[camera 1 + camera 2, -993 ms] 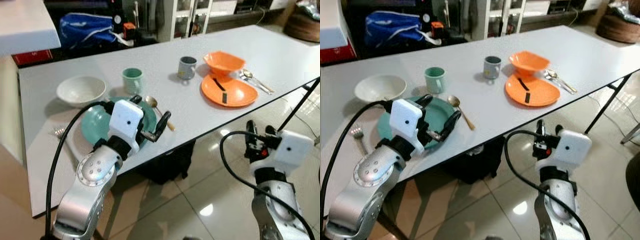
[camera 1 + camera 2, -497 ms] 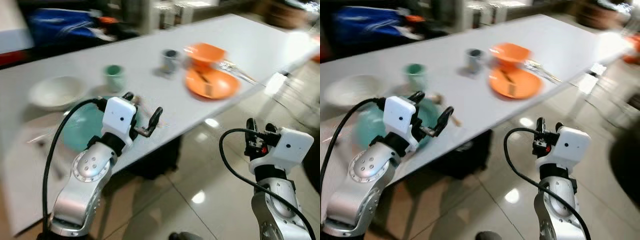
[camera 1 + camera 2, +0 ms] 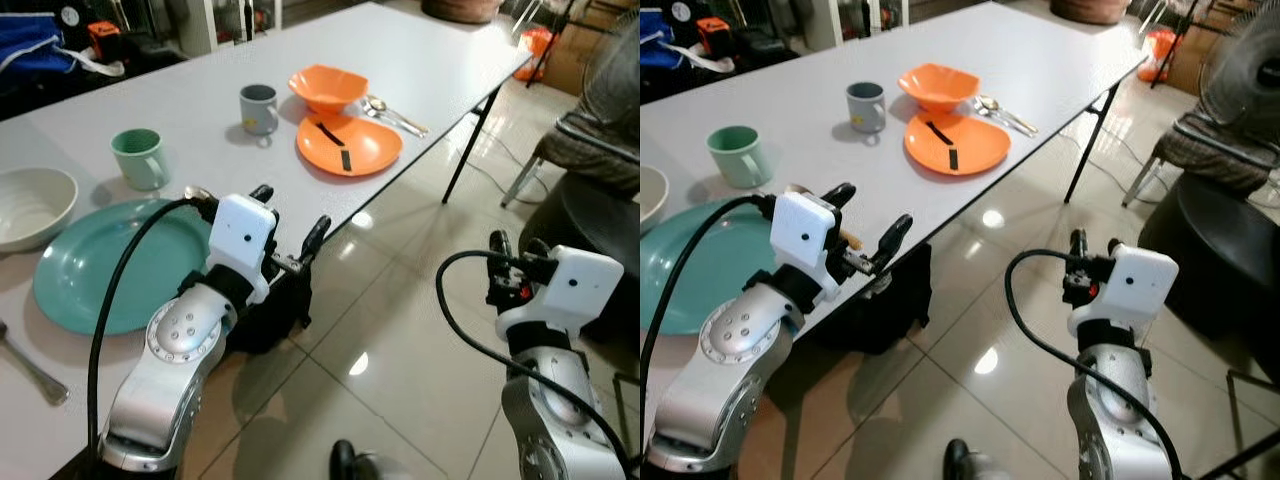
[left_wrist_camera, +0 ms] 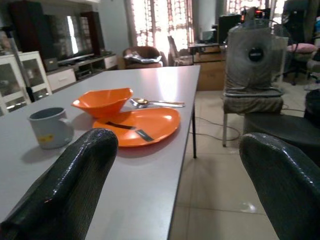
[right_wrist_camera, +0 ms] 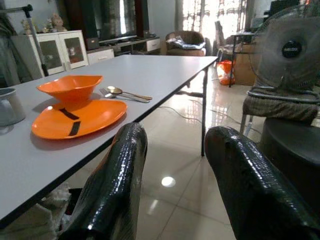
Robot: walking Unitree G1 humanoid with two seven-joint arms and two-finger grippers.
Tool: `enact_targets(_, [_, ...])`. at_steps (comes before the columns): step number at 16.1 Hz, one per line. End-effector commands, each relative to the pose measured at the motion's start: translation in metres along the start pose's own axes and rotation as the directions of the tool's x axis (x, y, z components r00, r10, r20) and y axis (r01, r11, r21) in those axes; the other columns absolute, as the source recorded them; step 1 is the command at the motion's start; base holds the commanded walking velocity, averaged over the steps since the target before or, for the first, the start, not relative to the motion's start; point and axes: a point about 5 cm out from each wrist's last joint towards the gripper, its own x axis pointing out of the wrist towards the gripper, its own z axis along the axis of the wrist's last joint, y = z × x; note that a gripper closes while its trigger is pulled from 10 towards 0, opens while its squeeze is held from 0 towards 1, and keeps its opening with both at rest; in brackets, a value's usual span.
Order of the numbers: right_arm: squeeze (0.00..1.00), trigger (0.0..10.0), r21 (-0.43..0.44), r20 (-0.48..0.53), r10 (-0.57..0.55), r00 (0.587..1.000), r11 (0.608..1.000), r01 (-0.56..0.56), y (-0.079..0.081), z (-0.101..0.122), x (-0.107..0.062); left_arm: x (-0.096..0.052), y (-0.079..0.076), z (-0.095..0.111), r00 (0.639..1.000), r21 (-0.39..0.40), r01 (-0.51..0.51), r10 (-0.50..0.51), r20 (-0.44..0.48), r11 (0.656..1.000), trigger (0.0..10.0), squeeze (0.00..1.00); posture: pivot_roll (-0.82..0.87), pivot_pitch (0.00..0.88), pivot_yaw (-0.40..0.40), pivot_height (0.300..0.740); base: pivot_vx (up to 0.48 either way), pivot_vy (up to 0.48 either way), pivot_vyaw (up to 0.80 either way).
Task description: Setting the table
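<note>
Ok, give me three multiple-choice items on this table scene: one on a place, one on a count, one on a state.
1. Where does the orange bowl sit?
A. Behind the orange plate, beside the spoon
B. On the teal plate
C. On the floor

2. How many mugs stand on the table?
A. One
B. Two
C. Four

3. How are the left gripper fingers?
A. Shut on a fork
B. Shut on a mug
C. Open, holding nothing

Answers:
1. A, the bowl rests at the plate's far edge, with the spoon next to it.
2. B, a green mug and a grey mug.
3. C, the left wrist view shows a wide gap between the fingers.
</note>
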Motion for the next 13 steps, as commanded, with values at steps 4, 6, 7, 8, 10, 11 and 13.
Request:
enact_targets(4, [0.00, 10.0, -0.006, 0.008, -0.013, 1.000, 1.000, 0.013, -0.0013, 0.0036, 0.0011, 0.0027, -0.0017, 0.0058, 0.999, -0.007, 0.029, -0.029, 0.028, 1.000, 10.0, 0.00, 0.02, 0.075, -0.038, 0.740, 0.422, 0.000, 0.00])
enact_targets(6, [0.00, 10.0, -0.006, 0.008, -0.017, 1.000, 1.000, 0.017, -0.0012, 0.0038, 0.0015, 0.0034, -0.0017, 0.0072, 0.999, -0.005, 0.041, -0.041, 0.035, 0.999, 10.0, 0.00, 0.02, 0.075, -0.035, 0.740, 0.452, 0.000, -0.40])
enact_targets(7, [0.00, 10.0, -0.005, 0.008, -0.018, 1.000, 1.000, 0.018, -0.0012, 0.0037, 0.0015, 0.0036, -0.0016, 0.0075, 0.998, -0.004, 0.042, -0.042, 0.036, 0.999, 10.0, 0.00, 0.02, 0.075, -0.034, 0.740, 0.461, 0.000, 0.00])
enact_targets(8, [0.00, 10.0, -0.004, 0.009, -0.019, 1.000, 1.000, 0.019, -0.0010, 0.0038, 0.0016, 0.0043, -0.0018, 0.0083, 0.998, -0.004, 0.046, -0.046, 0.039, 0.999, 10.0, 0.00, 0.02, 0.074, -0.034, 0.740, 0.461, 0.000, 0.00])
enact_targets(10, [0.00, 10.0, -0.001, 0.010, -0.020, 1.000, 1.000, 0.020, -0.0005, 0.0039, 0.0017, 0.0051, -0.0023, 0.0090, 0.998, -0.001, 0.053, -0.052, 0.043, 0.999, 10.0, 0.00, 0.02, 0.071, -0.031, 0.740, 0.461, 0.000, 0.00])
enact_targets(11, [0.00, 10.0, 0.001, 0.014, -0.022, 1.000, 1.000, 0.022, 0.0000, 0.0041, 0.0015, 0.0059, -0.0031, 0.0096, 0.997, 0.000, 0.060, -0.060, 0.046, 0.998, 10.0, 0.00, 0.02, 0.070, -0.028, 0.740, 0.454, 0.000, 0.00])
enact_targets(13, [0.00, 10.0, 0.002, 0.016, -0.023, 1.000, 1.000, 0.023, 0.0006, 0.0045, 0.0011, 0.0061, -0.0032, 0.0099, 0.997, 0.000, 0.064, -0.064, 0.048, 0.998, 10.0, 0.00, 0.02, 0.070, -0.025, 0.740, 0.458, 0.000, 0.00])
